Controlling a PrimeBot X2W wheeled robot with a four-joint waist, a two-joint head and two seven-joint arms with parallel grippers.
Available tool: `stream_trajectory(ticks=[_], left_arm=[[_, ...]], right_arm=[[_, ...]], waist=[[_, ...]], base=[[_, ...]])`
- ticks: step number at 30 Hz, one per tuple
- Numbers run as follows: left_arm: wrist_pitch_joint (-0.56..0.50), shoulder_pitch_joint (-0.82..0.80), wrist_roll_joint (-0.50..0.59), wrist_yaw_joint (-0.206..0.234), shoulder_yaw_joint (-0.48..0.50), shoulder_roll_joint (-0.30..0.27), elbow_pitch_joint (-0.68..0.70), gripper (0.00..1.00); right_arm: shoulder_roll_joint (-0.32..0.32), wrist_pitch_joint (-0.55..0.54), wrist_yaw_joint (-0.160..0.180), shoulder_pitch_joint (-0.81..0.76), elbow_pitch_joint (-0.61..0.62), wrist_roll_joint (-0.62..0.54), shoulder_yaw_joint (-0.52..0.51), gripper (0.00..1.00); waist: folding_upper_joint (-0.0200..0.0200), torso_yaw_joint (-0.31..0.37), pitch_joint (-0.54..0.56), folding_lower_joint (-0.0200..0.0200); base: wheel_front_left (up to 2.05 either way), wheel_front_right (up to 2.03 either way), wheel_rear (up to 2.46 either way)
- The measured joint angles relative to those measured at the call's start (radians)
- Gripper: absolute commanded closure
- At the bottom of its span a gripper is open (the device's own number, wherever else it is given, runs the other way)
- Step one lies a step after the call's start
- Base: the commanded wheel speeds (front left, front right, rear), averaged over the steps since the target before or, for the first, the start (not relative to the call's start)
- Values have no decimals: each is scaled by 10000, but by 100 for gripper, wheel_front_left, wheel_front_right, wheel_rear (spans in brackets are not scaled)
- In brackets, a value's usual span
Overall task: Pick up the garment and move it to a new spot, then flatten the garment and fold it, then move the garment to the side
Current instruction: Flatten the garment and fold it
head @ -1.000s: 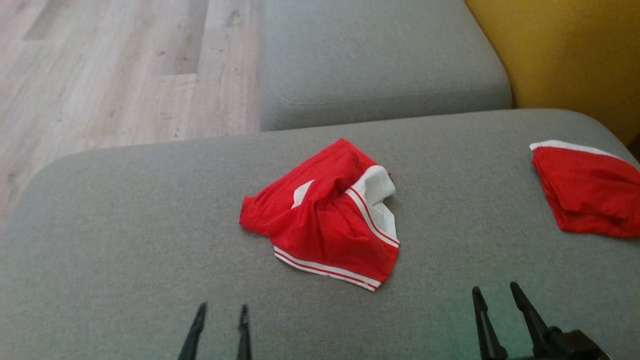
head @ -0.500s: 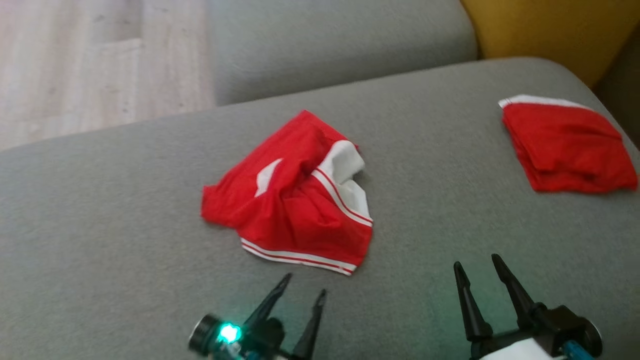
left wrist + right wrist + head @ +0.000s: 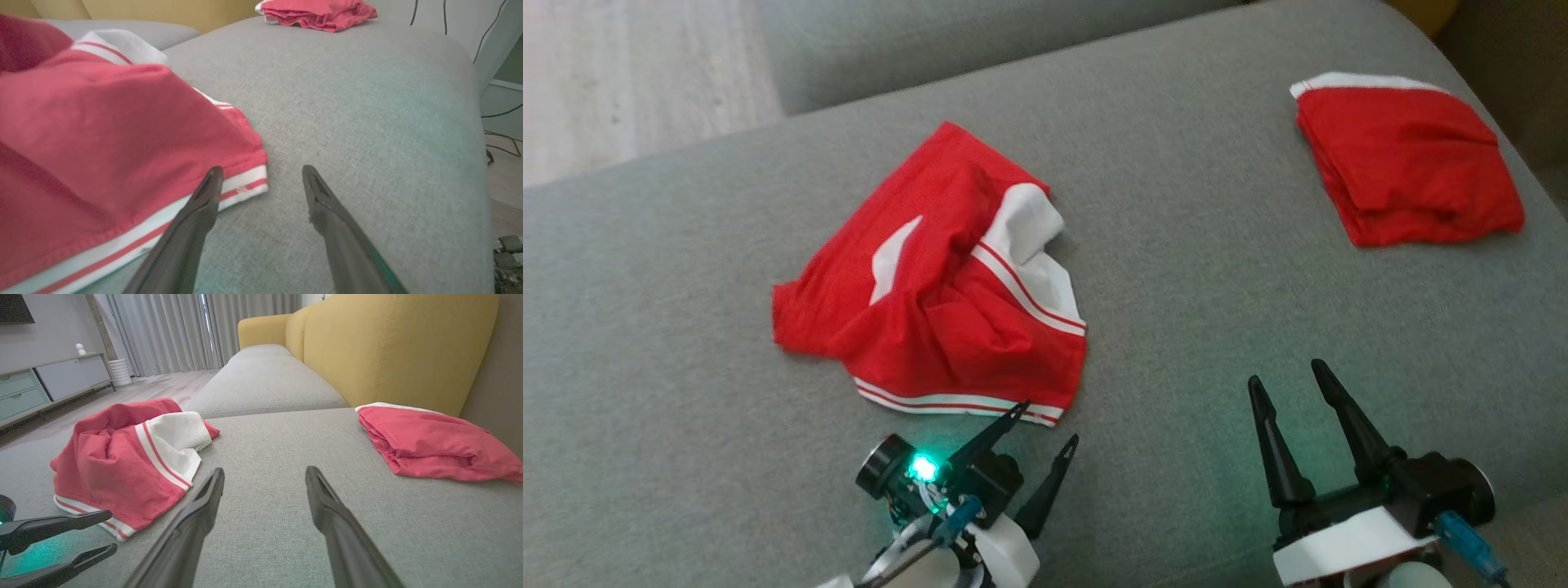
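I'm poising the left tool (image 3: 1048, 421), fingers apart, at the crumpled garment's (image 3: 931, 286) six-o'clock hem for a pinch; the right tool (image 3: 1284, 371) is hovering at four o'clock, also apart.

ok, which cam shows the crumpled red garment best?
Head view: whole crumpled garment seen from above, outline complete. Right wrist view gives it low and side-on. Left wrist view crops it, close on the striped hem.

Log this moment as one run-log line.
stage: pre-grasp | left pincer: open, at near edge of crumpled red-and-white fabric garment | right pincer: open, empty | folded red fabric garment: far right
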State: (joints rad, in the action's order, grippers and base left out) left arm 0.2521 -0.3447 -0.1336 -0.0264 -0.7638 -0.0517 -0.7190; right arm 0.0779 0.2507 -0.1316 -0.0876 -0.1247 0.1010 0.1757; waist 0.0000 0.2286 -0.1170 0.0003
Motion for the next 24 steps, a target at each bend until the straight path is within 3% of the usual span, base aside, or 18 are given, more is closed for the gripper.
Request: stream_trajectory(ticks=[8, 9, 11, 12, 21, 24], left_arm=[[71, -798, -650, 209, -332, 23, -1114, 0], [107, -931, -731, 222, -407, 38, -1220, 25], [130, -1155, -867, 267, -460, 46, -1323, 87], [130, -1251, -941, 263, -497, 46, -1373, 100], [46, -1512, -1122, 10, -773, 25, -543, 100], [46, -2441, -711, -192, -769, -21, 240, 100]], right_arm=[[0, 0, 0, 402, 58, 2, 132, 0], [0, 0, 0, 464, 73, 2, 136, 0], [-2, 0, 0, 548, 88, 2, 138, 0], [-2, 0, 0, 582, 88, 2, 138, 0], [-15, 0, 0, 590, 25, 2, 267, 0], [-44, 0, 0, 584, -23, 35, 349, 0]], waist=[[0, 332, -680, -2], [0, 363, -745, -2], [0, 417, -826, -1], [0, 440, -843, -1], [0, 674, -463, -3], [0, 847, -176, -3]], base=[[0, 0, 0], [0, 0, 0], [0, 0, 0], [0, 0, 0], [0, 0, 0], [0, 0, 0]])
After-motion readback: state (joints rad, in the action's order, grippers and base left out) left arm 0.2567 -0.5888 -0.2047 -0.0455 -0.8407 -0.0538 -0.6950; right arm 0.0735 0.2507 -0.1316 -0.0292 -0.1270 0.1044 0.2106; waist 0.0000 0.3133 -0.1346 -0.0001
